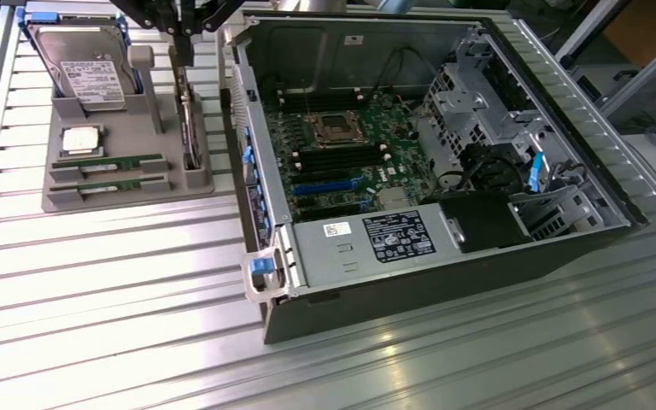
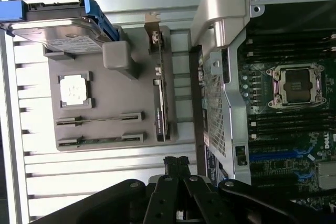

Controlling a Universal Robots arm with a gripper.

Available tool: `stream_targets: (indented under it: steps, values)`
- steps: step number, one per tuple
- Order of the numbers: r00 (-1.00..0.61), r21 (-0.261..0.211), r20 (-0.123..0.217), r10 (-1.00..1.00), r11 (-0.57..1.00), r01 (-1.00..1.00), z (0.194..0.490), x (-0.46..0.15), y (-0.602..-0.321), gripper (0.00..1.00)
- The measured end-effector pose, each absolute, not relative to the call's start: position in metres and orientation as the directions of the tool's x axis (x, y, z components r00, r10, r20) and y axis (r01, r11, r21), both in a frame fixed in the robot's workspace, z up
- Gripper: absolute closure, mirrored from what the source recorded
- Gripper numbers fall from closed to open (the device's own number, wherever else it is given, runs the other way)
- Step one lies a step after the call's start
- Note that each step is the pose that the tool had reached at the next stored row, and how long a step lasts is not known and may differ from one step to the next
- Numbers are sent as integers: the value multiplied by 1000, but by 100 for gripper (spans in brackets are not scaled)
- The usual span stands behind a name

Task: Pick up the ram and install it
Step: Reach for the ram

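Since nothing's grabbed yet, step: I'd call this the approach to the pickup, so the job has barely begun.
Tool state: my tool is clenched shut on nothing, with the fingertips pressed together.
Tool position: in the exterior view it hangs over the far end of the grey tray, roughly above the tall card standing on edge there.
Ram: the ram sits on edge in a groove of the tray, at the end away from the hard drive. A second stick sits in the next groove, just beside it.
Neighbours: the square processor chip lies just beside the sticks. The card runs along the tray edge that faces the computer case.
Where it belongs: I reckon the black memory slots next to the processor socket on the board. They look empty to me.
How I'd do it well: the fingers need to be spread before I drop down. I'd pick one stick and commit to it, centre over its middle, pinch across the two flat faces and pull straight up out of the groove.
Watch out for: the card stands taller than the sticks, so a sloppy sideways move could clip it. A grab near one end would probably tilt the stick and jam it in the groove.
Surface: ribbed metal surface under everything. The tray looks like it's just resting on it, so I'd avoid sideways shoves.
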State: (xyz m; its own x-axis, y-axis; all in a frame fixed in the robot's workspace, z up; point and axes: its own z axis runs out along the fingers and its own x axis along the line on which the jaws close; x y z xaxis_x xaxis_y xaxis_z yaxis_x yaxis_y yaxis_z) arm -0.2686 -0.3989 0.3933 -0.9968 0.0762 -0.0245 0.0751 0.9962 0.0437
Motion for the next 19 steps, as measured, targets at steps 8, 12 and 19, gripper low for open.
stream_targets:
  steps: [8, 12, 19]
  values:
    - [-997, 44, -25, 76, 996, 75, 393, -273, -399, 89]
    - [-997, 44, -24, 76, 996, 75, 393, -276, -399, 89]
    - [-997, 43, -25, 76, 996, 75, 393, -282, -399, 89]
